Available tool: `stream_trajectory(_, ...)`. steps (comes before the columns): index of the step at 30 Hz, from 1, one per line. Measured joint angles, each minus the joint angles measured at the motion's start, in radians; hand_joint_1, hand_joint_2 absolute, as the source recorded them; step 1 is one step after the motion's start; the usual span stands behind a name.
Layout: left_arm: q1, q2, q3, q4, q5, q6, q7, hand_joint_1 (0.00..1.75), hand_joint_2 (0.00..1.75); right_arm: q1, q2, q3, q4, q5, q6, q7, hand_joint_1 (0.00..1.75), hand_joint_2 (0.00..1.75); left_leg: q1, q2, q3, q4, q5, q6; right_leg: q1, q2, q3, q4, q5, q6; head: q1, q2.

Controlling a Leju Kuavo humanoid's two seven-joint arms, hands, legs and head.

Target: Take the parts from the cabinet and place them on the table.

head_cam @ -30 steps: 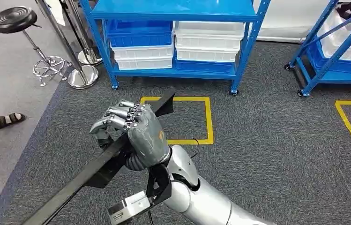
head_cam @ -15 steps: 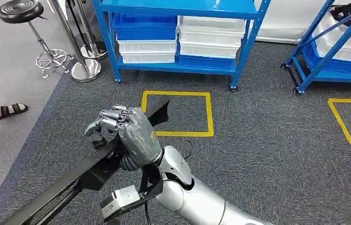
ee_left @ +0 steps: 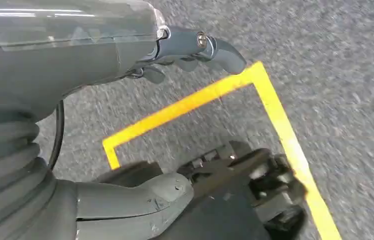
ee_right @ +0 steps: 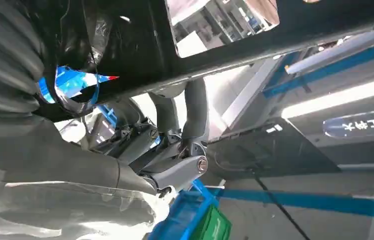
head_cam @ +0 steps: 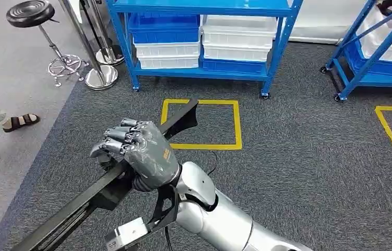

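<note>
Right robot hand is wrapped around a long black part, fingers curled over its top edge, and the part runs diagonally through the grip: one end points beyond the fingers toward the yellow square taped on the floor, the other trails back past the wrist toward the robot's left side. The part sits in the air over grey carpet, not touching it. From the right wrist camera the fingers hook around the dark bar, pressed tight to it. Ahead of the right robot hand, past the yellow square, stands a blue rack with white and blue bins on its lower shelf. Off beyond the part's trailing side, a stool and a person's sandalled foot sit on the lighter floor. Left robot hand hangs above the carpet with yellow tape beneath it, fingers loosely bent and apart, holding nothing.
</note>
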Motion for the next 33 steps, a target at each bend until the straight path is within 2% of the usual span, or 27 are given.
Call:
stream_trajectory(2, -0.001, -0.002, 0.0, 0.0, 0.003, 0.019, -0.003, 0.0, 1.75, 0.0, -0.002, 0.0, -0.001, 0.001, -0.002, 0.001, 1.75, 1.75, 0.008, 0.021, 0.091, -0.185, 0.1, -0.007, -0.004, -0.013, -0.001, 0.014, -0.007, 0.011, 0.0, 0.0)
stream_trajectory(3, -0.002, -0.007, 0.0, 0.0, 0.003, 0.022, -0.003, 0.0, 1.75, 0.0, -0.002, 0.0, -0.001, 0.001, -0.002, 0.002, 1.75, 1.75, 0.008, 0.064, 0.118, -0.248, 0.109, -0.009, -0.001, -0.018, -0.003, 0.021, -0.012, 0.018, 0.0, 0.0)
stream_trajectory(4, -0.006, -0.008, 0.0, 0.0, 0.003, 0.022, -0.002, 0.0, 1.75, 0.0, -0.003, 0.0, -0.003, 0.001, -0.005, 0.002, 1.75, 1.75, -0.004, 0.07, 0.12, -0.26, 0.107, 0.004, 0.007, -0.023, -0.01, 0.035, -0.016, 0.024, 0.0, 0.0)
stream_trajectory(5, -0.008, -0.008, 0.0, 0.0, 0.0, 0.02, 0.0, 0.0, 1.75, 0.0, -0.003, 0.0, -0.003, 0.002, -0.006, 0.002, 1.75, 1.75, -0.003, 0.057, 0.112, -0.252, 0.107, 0.016, 0.01, -0.031, -0.012, 0.032, -0.013, 0.028, 0.001, 0.0)
stream_trajectory(7, -0.007, -0.008, 0.0, 0.0, -0.002, 0.017, 0.005, 0.0, 1.75, 0.001, -0.004, 0.0, -0.003, 0.002, -0.006, 0.002, 1.75, 1.75, -0.004, 0.04, 0.104, -0.25, 0.111, 0.027, 0.011, -0.048, -0.011, 0.03, -0.01, 0.034, 0.0, 0.0)
stream_trajectory(8, -0.005, -0.008, 0.0, 0.0, -0.003, 0.017, 0.008, 0.0, 1.75, 0.001, -0.004, 0.0, -0.003, 0.002, -0.006, 0.002, 1.75, 1.75, -0.004, 0.03, 0.103, -0.254, 0.117, 0.036, 0.006, -0.058, -0.011, 0.032, -0.011, 0.038, 0.001, 0.0)
stream_trajectory(9, -0.004, -0.009, 0.0, 0.0, -0.004, 0.014, 0.008, 0.0, 1.75, 0.001, -0.004, 0.0, -0.003, 0.002, -0.006, 0.002, 1.75, 1.75, -0.001, 0.022, 0.102, -0.257, 0.124, 0.047, -0.001, -0.025, -0.015, 0.046, -0.03, 0.048, 0.0, 0.0)
stream_trajectory(10, -0.005, -0.008, 0.0, 0.0, -0.005, 0.01, 0.009, 0.0, 1.75, 0.001, -0.005, 0.0, -0.003, 0.002, -0.007, 0.002, 1.75, 1.75, -0.001, 0.014, 0.098, -0.258, 0.128, 0.053, -0.003, 0.009, -0.034, 0.087, -0.067, 0.05, 0.001, 0.0)
stream_trajectory(11, -0.008, -0.008, 0.0, 0.0, -0.005, 0.007, 0.01, 0.0, 1.75, 0.001, -0.007, 0.0, -0.003, 0.002, -0.007, 0.002, 1.75, 1.75, -0.001, 0.004, 0.092, -0.258, 0.132, 0.058, -0.003, 0.028, -0.067, 0.162, -0.112, 0.051, 0.001, 0.0)
stream_trajectory(13, -0.009, -0.007, 0.0, 0.0, -0.006, 0.005, 0.011, 0.0, 1.75, 0.006, -0.012, 0.0, -0.003, 0.002, -0.007, 0.002, 1.75, 1.75, -0.004, -0.018, 0.085, -0.257, 0.135, 0.063, -0.003, 0.04, -0.133, 0.31, -0.172, 0.051, 0.001, 0.0)
stream_trajectory(14, -0.008, -0.006, 0.0, 0.0, -0.006, 0.004, 0.014, 0.0, 1.75, 0.009, -0.013, 0.0, -0.003, 0.002, -0.007, 0.002, 1.75, 1.75, -0.005, -0.03, 0.083, -0.256, 0.136, 0.063, -0.003, 0.041, -0.145, 0.338, -0.172, 0.049, 0.001, 0.0)
stream_trajectory(15, -0.006, -0.005, 0.0, 0.0, -0.006, 0.004, 0.016, 0.0, 1.75, 0.011, -0.014, 0.0, -0.003, 0.002, -0.007, 0.003, 1.75, 1.75, -0.005, -0.042, 0.083, -0.256, 0.137, 0.063, -0.002, 0.043, -0.133, 0.318, -0.148, 0.045, 0.001, 0.0)
stream_trajectory(16, -0.005, -0.003, 0.0, 0.0, -0.006, 0.004, 0.016, 0.0, 1.75, 0.011, -0.014, 0.0, -0.003, 0.002, -0.007, 0.002, 1.75, 1.75, -0.006, -0.054, 0.083, -0.255, 0.138, 0.062, -0.002, 0.046, -0.102, 0.26, -0.11, 0.04, 0.001, 0.0)
stream_trajectory(17, -0.006, -0.003, 0.0, 0.0, -0.006, 0.005, 0.017, 0.0, 1.75, 0.01, -0.014, 0.0, -0.003, 0.002, -0.007, 0.002, 1.75, 1.75, -0.007, -0.07, 0.084, -0.254, 0.139, 0.06, -0.002, 0.057, -0.053, 0.166, -0.061, 0.032, 0.001, 0.0)
stream_trajectory(18, -0.008, -0.003, 0.0, 0.0, -0.01, 0.008, 0.017, 0.0, 1.75, 0.01, -0.014, 0.0, -0.006, 0.003, -0.007, 0.002, 1.75, 1.75, -0.007, -0.081, 0.085, -0.254, 0.139, 0.059, -0.001, 0.088, -0.011, 0.083, -0.024, 0.023, 0.001, 0.0)
stream_trajectory(19, -0.008, -0.007, 0.0, 0.0, -0.011, 0.009, 0.017, 0.0, 1.75, 0.01, -0.014, 0.0, -0.006, 0.004, -0.007, 0.0, 1.75, 1.75, -0.007, -0.088, 0.078, -0.253, 0.141, 0.052, -0.003, 0.137, 0.004, 0.052, -0.036, 0.014, -0.001, 0.0)
stream_trajectory(22, -0.01, -0.005, 0.0, 0.0, -0.014, 0.014, 0.019, 0.0, 1.75, 0.009, -0.015, 0.0, -0.011, 0.005, -0.007, -0.001, 1.75, 1.75, 0.007, -0.119, 0.064, -0.256, 0.152, 0.028, 0.005, 0.117, 0.001, 0.038, -0.033, 0.017, 0.001, 0.0)
stream_trajectory(23, -0.009, -0.005, 0.0, -0.001, -0.014, 0.014, 0.019, 0.0, 1.75, 0.008, -0.014, 0.0, -0.011, 0.005, -0.008, -0.001, 1.75, 1.75, 0.0, -0.131, 0.064, -0.262, 0.155, 0.018, -0.002, 0.104, 0.006, 0.024, -0.027, 0.013, 0.001, 0.0)
stream_trajectory(24, -0.006, 0.0, 0.0, -0.002, -0.014, 0.015, 0.019, 0.0, 1.75, 0.008, -0.013, 0.0, -0.013, 0.005, -0.008, -0.002, 1.75, 1.75, 0.004, -0.113, 0.062, -0.255, 0.148, 0.018, -0.01, 0.088, 0.013, 0.011, -0.021, 0.011, 0.001, 0.0)
stream_trajectory(25, -0.007, -0.001, 0.0, -0.002, -0.014, 0.016, 0.019, 0.0, 1.75, 0.007, -0.012, 0.0, -0.014, 0.005, -0.008, -0.003, 1.75, 1.75, -0.004, -0.062, 0.05, -0.226, 0.125, 0.014, -0.009, 0.078, 0.017, 0.004, -0.018, 0.004, -0.002, 0.0)
stream_trajectory(26, -0.01, -0.001, 0.0, -0.002, -0.014, 0.016, 0.018, 0.0, 1.75, 0.005, -0.012, 0.0, -0.017, 0.006, -0.009, -0.005, 1.75, 1.75, -0.002, -0.036, 0.021, -0.166, 0.088, 0.011, -0.007, 0.063, 0.017, 0.004, -0.018, 0.003, -0.001, 0.0)
stream_trajectory(28, -0.013, -0.001, 0.0, -0.002, -0.015, 0.016, 0.018, 0.0, 1.75, 0.007, -0.014, 0.0, -0.017, 0.007, -0.01, -0.005, 1.75, 1.75, 0.001, -0.016, -0.048, -0.014, 0.021, 0.004, -0.002, 0.031, 0.014, 0.007, -0.019, 0.001, -0.001, 0.0)
stream_trajectory(29, -0.013, -0.001, 0.0, -0.002, -0.015, 0.016, 0.02, 0.0, 1.75, 0.008, -0.014, 0.0, -0.017, 0.007, -0.01, -0.005, 1.75, 1.75, 0.001, -0.012, -0.067, 0.028, 0.013, 0.001, 0.0, 0.017, 0.01, 0.011, -0.02, 0.001, -0.001, 0.0)
stream_trajectory(30, -0.011, -0.001, 0.0, -0.002, -0.015, 0.016, 0.022, 0.0, 1.75, 0.007, -0.014, 0.0, -0.017, 0.008, -0.01, -0.005, 1.75, 1.75, 0.001, -0.011, -0.06, 0.019, 0.027, 0.001, 0.002, 0.007, 0.008, 0.014, -0.021, 0.0, -0.002, 0.0)
stream_trajectory(31, -0.01, 0.0, 0.0, -0.002, -0.016, 0.016, 0.025, 0.0, 1.75, 0.007, -0.014, 0.0, -0.017, 0.009, -0.01, -0.005, 1.75, 1.75, 0.001, -0.009, -0.029, -0.035, 0.061, 0.002, 0.002, -0.005, 0.005, 0.019, -0.022, 0.0, -0.001, 0.0)
stream_trajectory(32, -0.01, 0.001, 0.0, -0.002, -0.017, 0.017, 0.026, 0.0, 1.75, 0.007, -0.014, 0.0, -0.019, 0.01, -0.01, -0.006, 1.75, 1.75, 0.0, -0.001, 0.022, -0.126, 0.103, 0.004, 0.003, -0.016, 0.003, 0.024, -0.025, 0.002, -0.002, 0.0)
stream_trajectory(33, -0.011, 0.002, 0.0, -0.003, -0.019, 0.017, 0.026, 0.0, 1.75, 0.007, -0.013, 0.0, -0.02, 0.012, -0.01, -0.007, 1.75, 1.75, -0.002, 0.024, 0.078, -0.219, 0.137, 0.008, 0.004, -0.025, 0.003, 0.028, -0.028, 0.004, -0.002, 0.0)
